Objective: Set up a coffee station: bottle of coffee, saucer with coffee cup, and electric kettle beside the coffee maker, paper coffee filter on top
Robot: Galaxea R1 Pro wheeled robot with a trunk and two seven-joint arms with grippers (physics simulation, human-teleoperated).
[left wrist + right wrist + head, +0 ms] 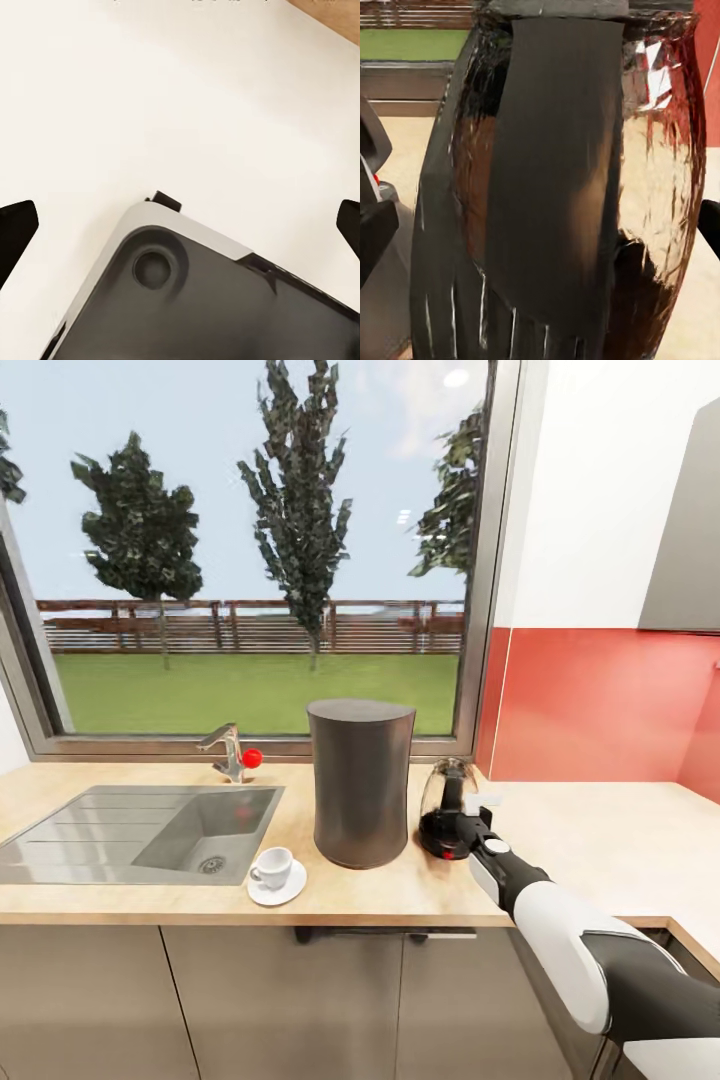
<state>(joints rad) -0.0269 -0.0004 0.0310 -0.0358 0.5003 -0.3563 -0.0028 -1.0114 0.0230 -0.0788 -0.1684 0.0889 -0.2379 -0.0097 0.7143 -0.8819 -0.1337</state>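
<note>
Right gripper [470, 822] up against the electric kettle [447, 808] in the head view, on the kitchen countertop [580, 840] just beside the coffee maker [360, 780]. Right wrist view: fingertips [376, 229] spread wide, kettle body between them, grip contact unclear. Left wrist view: fingertips [15, 229] parted, holding nothing.

Electric kettle [555, 195] close up (dark handle strip foremost) between pincer [540, 229] fingertips

The right arm reaches forward and up from the lower right of the head view, white forearm narrowing to a dark wrist. Its claw [468, 822] stands with jaws spread wide. The left claw [180, 225] also gapes, fingertips [16, 225] far apart.
</note>
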